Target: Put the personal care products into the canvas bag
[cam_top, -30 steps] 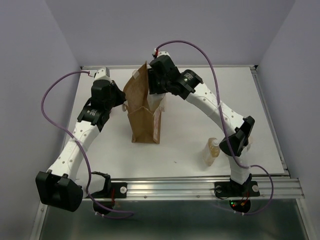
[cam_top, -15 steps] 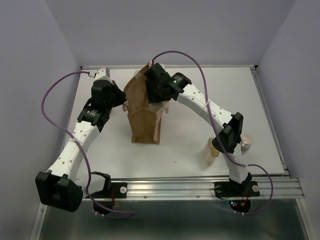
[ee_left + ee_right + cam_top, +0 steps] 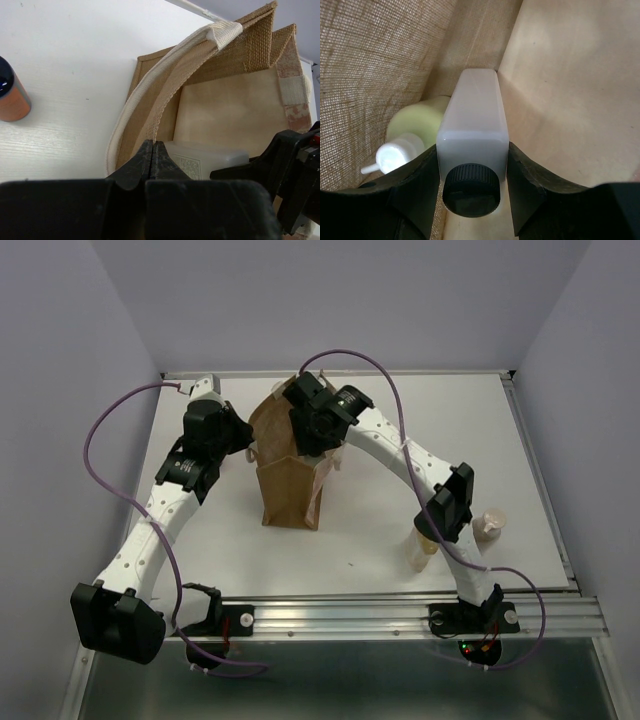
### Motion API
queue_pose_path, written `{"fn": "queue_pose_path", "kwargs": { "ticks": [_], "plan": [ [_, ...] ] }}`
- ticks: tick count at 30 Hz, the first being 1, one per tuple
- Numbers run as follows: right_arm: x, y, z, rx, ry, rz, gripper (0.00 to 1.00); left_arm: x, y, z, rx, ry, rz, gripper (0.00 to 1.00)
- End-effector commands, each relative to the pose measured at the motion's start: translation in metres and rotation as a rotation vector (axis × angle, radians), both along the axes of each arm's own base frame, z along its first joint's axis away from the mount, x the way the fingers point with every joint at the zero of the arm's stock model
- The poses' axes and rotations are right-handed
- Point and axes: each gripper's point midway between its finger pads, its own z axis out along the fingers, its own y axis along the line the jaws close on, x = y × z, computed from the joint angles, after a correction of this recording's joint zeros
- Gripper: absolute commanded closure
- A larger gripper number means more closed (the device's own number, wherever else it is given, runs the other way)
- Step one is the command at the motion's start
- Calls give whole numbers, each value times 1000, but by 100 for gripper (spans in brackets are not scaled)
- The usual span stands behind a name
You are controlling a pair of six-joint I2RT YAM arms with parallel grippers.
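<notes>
The canvas bag [image 3: 285, 475] stands upright at the table's middle, mouth open. My left gripper [image 3: 152, 148] is shut on the bag's near rim beside its white handle [image 3: 165, 85]; in the top view it is at the bag's left edge [image 3: 243, 445]. My right gripper [image 3: 472, 165] is inside the bag [image 3: 312, 430], shut on the clear squarish bottle [image 3: 474, 120] with the black cap [image 3: 471, 191]. The pale yellow-green bottle [image 3: 417, 119] with a white top lies in the bag. The amber bottle [image 3: 424, 543] and the beige-peach bottle [image 3: 491, 524] stand on the table at right.
An orange-brown bottle with a dark top [image 3: 11, 97] stands on the table left of the bag. My right arm's elbow [image 3: 448, 502] hangs over the amber bottle. The table's right rail [image 3: 545, 490] is close to the beige-peach bottle.
My right gripper has moved down into the bag's mouth with the clear bottle. Its elbow swung left, uncovering the beige-peach bottle. The left arm has not moved.
</notes>
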Motion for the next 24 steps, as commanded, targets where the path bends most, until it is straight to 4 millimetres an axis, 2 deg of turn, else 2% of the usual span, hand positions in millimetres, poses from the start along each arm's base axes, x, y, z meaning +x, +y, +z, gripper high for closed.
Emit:
{"fn": "queue_pose_path", "kwargs": {
  "ticks": [1,8,15,16,17,19,20,22,23,24],
  "plan": [
    [-18,0,2,-16,49,50,99,3,-2,5,-8,-37,-4,100],
    [-22,1,-10,-34,82,85,99,4,-2,4,-6,-34,-1,100],
    [-27,-4,-31,-79,125,87,98,4,-2,4,-4,-35,-2,100],
    [-28,-4,-32,-79,130,90,95,4,-3,5,-3,-38,-8,100],
    [-28,-4,-33,-77,133,90,86,4,-3,6,-3,-39,-10,100],
    [-28,-3,-29,-70,125,88,76,3,-3,7,-3,-42,-12,100],
    [-26,-3,-25,-65,112,81,66,3,-4,7,-2,-42,-16,100],
    [-23,-2,-13,-41,80,81,58,2,-4,9,-4,-48,-17,100],
    [-21,-1,-8,-32,64,76,51,2,-3,8,-4,-47,-17,100],
    [-20,0,0,-12,45,77,50,1,-4,10,-4,-50,-19,100]
  ]
}}
